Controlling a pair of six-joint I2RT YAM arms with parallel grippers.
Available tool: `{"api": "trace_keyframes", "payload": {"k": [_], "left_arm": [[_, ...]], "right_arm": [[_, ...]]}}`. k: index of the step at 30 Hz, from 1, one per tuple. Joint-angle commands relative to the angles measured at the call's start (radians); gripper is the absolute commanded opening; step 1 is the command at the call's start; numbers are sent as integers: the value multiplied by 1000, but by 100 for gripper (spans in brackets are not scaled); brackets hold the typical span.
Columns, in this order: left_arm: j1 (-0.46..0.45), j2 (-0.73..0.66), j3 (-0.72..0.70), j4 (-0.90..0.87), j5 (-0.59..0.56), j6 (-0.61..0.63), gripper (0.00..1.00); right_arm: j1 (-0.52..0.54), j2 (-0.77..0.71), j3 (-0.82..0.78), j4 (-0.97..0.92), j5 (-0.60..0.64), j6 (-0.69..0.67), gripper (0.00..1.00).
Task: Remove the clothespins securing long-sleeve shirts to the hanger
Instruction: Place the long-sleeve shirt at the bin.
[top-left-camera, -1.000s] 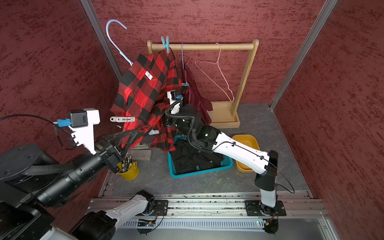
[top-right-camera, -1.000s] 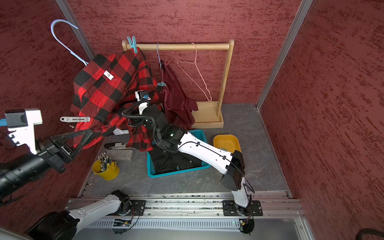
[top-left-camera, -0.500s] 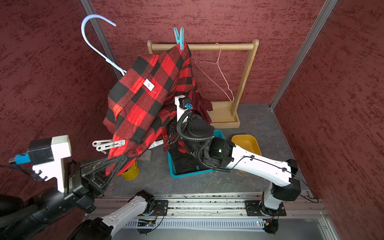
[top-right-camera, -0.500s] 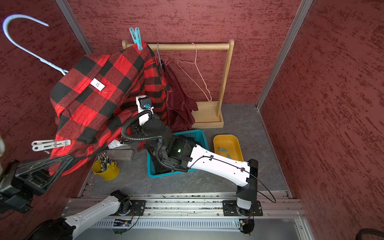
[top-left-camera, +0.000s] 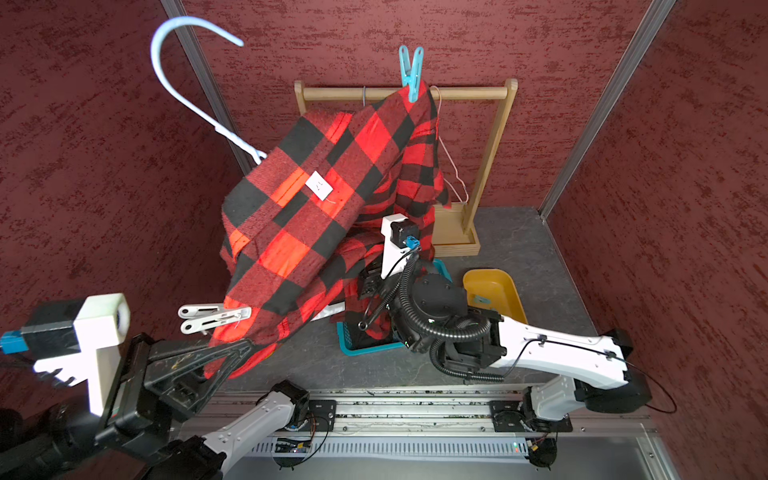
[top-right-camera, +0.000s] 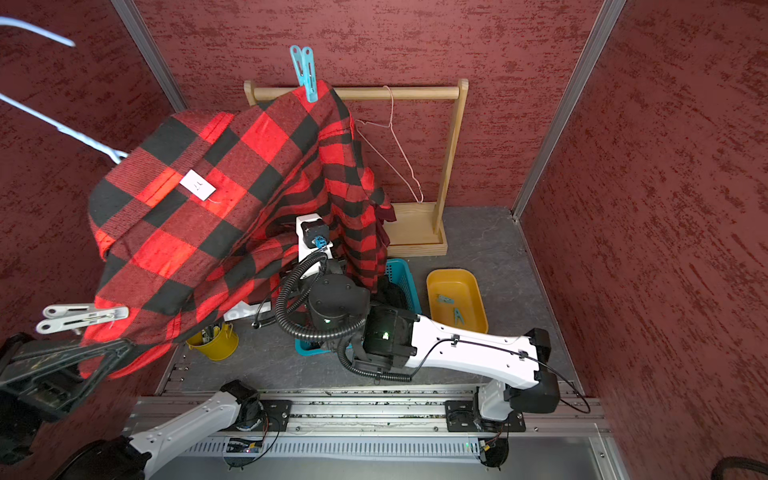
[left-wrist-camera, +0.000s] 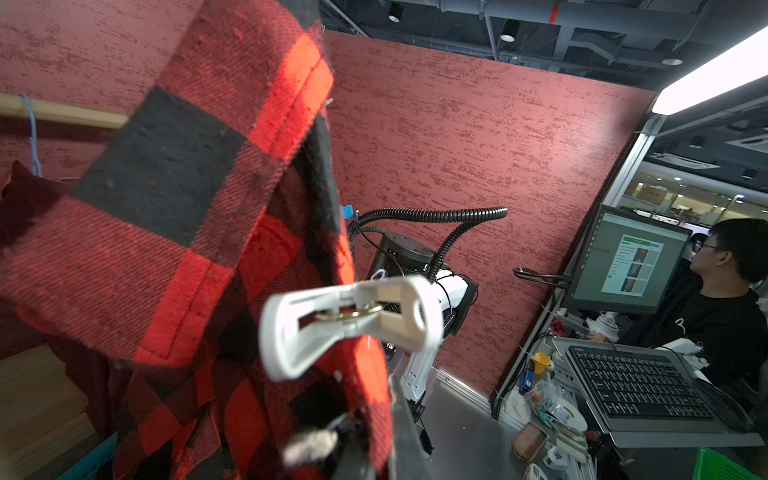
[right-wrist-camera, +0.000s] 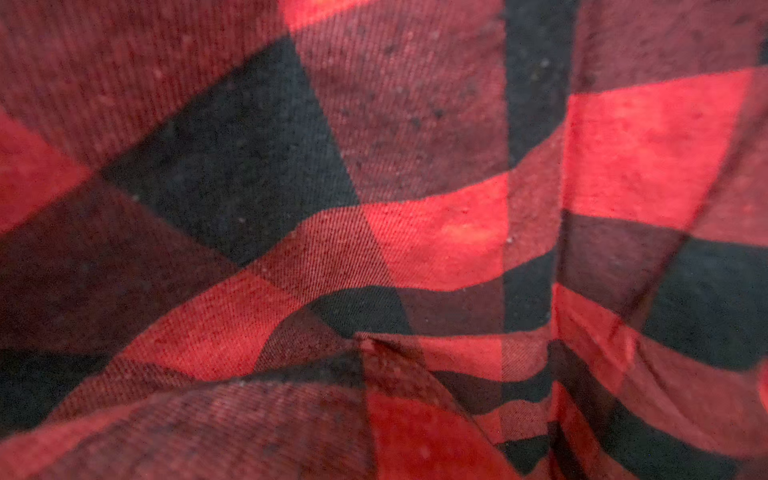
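The red-and-black plaid shirt hung spread in front of the wooden rack, its top corner up by the rail and its lower edge stretched toward the left arm. A teal clothespin stood upright on that top corner, biting the cloth right at the rail. A white clothespin was clipped onto the lower hem and stuck out sideways; the left wrist view showed it close up, clamped on the fabric edge. Just below it, the left gripper was clenched on the hem of the plaid shirt.

A pale blue hanger poked out of the shirt's upper end, its hook in the air near the left wall. The right arm reached in under the shirt. The right gripper was buried beneath the cloth and its wrist view showed nothing but plaid, so I could not tell whether it was open or closed.

A bare pink wire hanger hung on the rail. Two loose clothespins lay in the yellow tray, beside a teal basket. A sliver of maroon shirt showed behind the plaid.
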Motion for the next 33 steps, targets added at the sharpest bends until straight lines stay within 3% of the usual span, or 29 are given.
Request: {"api": "trace_keyframes", "payload": {"k": [1, 7, 23, 33], "left_arm": [[26, -10, -54, 136, 65, -1, 0], [68, -37, -192, 190, 74, 6, 0], [91, -145, -515, 197, 82, 59, 0], [97, -157, -623, 213, 107, 81, 0]], "right_arm": [[-3, -49, -42, 55, 97, -1, 21], [-17, -80, -135, 97, 139, -27, 21], [-215, -119, -394, 0, 22, 316, 21], [-277, -93, -501, -65, -51, 516, 25]]}}
